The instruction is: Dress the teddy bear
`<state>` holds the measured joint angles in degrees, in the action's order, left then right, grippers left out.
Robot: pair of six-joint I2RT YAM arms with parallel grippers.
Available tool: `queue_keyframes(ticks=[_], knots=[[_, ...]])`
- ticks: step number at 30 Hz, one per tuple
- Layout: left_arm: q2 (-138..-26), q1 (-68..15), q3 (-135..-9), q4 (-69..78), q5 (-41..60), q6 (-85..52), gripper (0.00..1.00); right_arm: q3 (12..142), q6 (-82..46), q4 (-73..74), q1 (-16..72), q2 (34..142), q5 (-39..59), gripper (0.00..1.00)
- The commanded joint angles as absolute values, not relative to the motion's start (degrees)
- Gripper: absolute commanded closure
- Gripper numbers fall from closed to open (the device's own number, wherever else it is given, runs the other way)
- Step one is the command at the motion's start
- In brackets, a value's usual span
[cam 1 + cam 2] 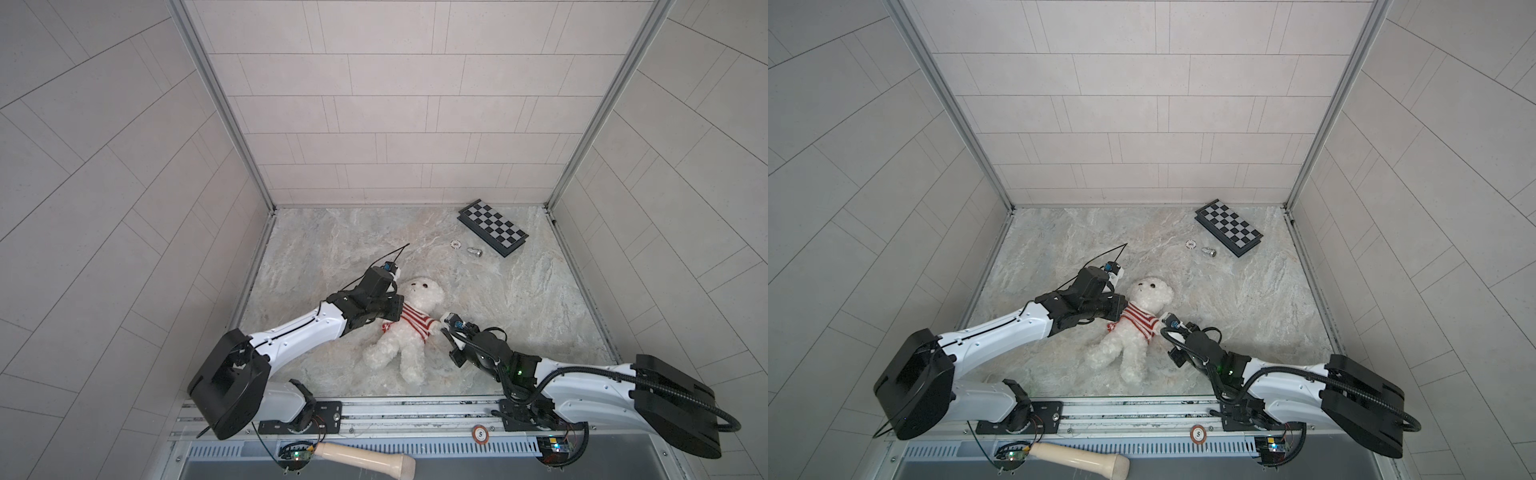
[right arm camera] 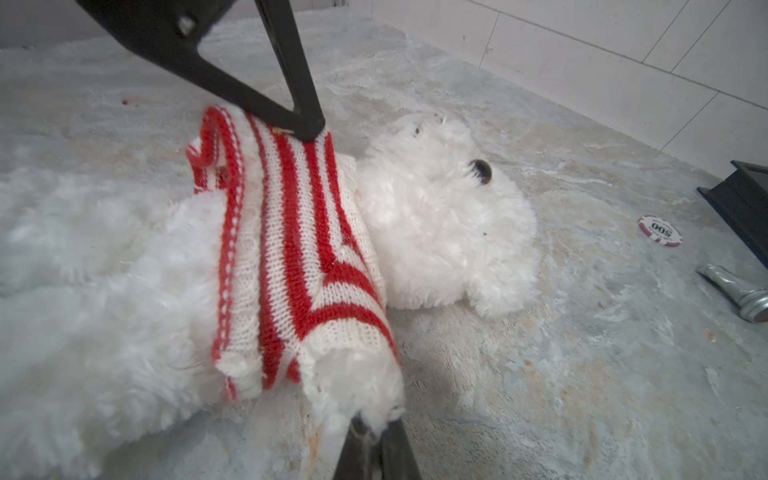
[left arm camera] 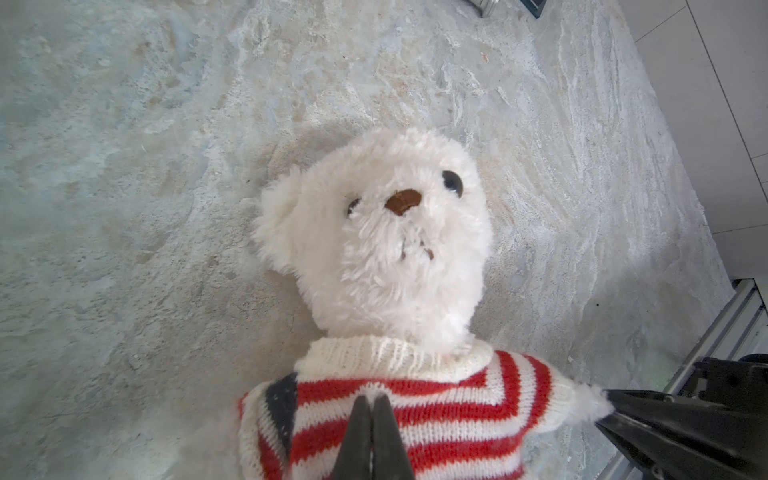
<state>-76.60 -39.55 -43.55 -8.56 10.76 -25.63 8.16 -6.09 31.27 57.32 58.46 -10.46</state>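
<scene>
The left gripper (image 3: pixel 371 401) is seen with its fingers pressed together, a small fold of the sweater (image 3: pixel 457 415) being pinched between them at the chest. The right gripper (image 2: pixel 372 432) is likewise closed, and tufts of fur are caught between its fingers at the end of one arm of the teddy bear (image 2: pixel 436 232), just past the sleeve's cuff. The sweater, striped red and white, is worn over the chest, with its hem bunched above the belly. The teddy bear is laid on its back near the middle of the desk (image 1: pixel 519 316), somewhat toward the front edge, with its head pointed toward the back edge and its legs toward the front left corner. A chessboard (image 1: pixel 493 227), a poker chip (image 1: pixel 456 245) and a small metal piece (image 1: pixel 474 252) are found near the back right corner, well apart from the teddy bear.
</scene>
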Motion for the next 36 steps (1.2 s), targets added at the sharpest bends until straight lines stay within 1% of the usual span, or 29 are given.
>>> queue_keyframes(ticks=[1, 4, 7, 12, 13, 14, 15, 16, 18, 19, 20, 22, 24, 26, 28, 30, 32, 36], knots=[[-73.85, -37.98, -41.39, -7.03, 6.93, -26.79, 1.00, 5.25, -5.61, 31.14, 57.04, 54.08, -9.07, 1.00], [-73.21, -37.88, -40.14, -7.25, 6.77, -26.30, 1.00, 3.88, -5.32, 31.73, 57.04, 49.70, -7.65, 1.00], [-73.26, -39.00, -40.00, -7.04, 7.75, -25.66, 1.00, 4.63, -4.94, 28.69, 57.04, 47.47, -9.09, 1.00], [-75.26, -44.88, -43.05, -10.56, 7.46, -23.11, 1.00, 7.06, -3.54, 28.27, 57.09, 50.52, -11.20, 1.00], [-75.47, -45.83, -43.07, -10.87, 7.50, -23.20, 0.98, 7.54, -3.62, 29.03, 57.04, 51.87, -11.41, 1.00], [-75.32, -46.34, -42.90, -11.05, 7.64, -23.50, 0.93, 7.83, -3.72, 29.98, 57.05, 53.69, -11.45, 1.00], [-75.05, -46.40, -42.36, -11.14, 7.73, -23.78, 0.85, 8.10, -3.81, 30.90, 57.04, 55.01, -11.32, 1.00], [-74.32, -46.41, -41.69, -11.31, 7.52, -24.27, 0.74, 8.26, -4.05, 32.13, 57.04, 56.41, -10.98, 1.00], [-72.05, -46.34, -41.12, -12.70, 5.78, -24.42, 0.47, 8.61, -4.18, 34.72, 57.06, 59.02, -9.65, 1.00], [-70.80, -46.37, -41.49, -13.86, 5.26, -24.02, 0.42, 8.77, -4.07, 36.11, 57.04, 60.23, -8.98, 1.00], [-69.76, -46.37, -42.20, -14.90, 4.77, -23.57, 0.41, 8.74, -3.86, 37.70, 57.05, 61.16, -7.99, 1.00], [-69.06, -46.79, -43.91, -16.81, 4.42, -22.96, 0.42, 8.24, -3.73, 41.05, 57.04, 62.08, -5.98, 1.00], [-69.70, -47.88, -45.44, -17.65, 4.31, -22.52, 0.48, 8.40, -4.21, 42.69, 57.04, 62.51, -4.55, 1.00], [-72.05, -49.61, -46.69, -17.71, 4.18, -22.29, 0.57, 9.90, -3.86, 41.27, 57.04, 63.22, -3.10, 1.00], [-74.27, -50.82, -46.48, -16.79, 4.48, -23.24, 0.68, 10.74, -4.16, 40.20, 57.05, 63.76, -3.79, 1.00], [-75.05, -51.07, -44.55, -14.73, 4.98, -24.69, 0.74, 10.68, -4.64, 40.68, 57.04, 64.13, -5.67, 1.00], [-75.30, -51.28, -42.04, -12.60, 5.43, -25.90, 0.75, 10.05, -5.38, 42.04, 57.04, 64.21, -7.18, 1.00], [-77.36, -52.50, -39.63, -10.90, 5.37, -26.36, 0.75, 9.90, -5.83, 43.43, 57.05, 65.43, -7.07, 1.00]])
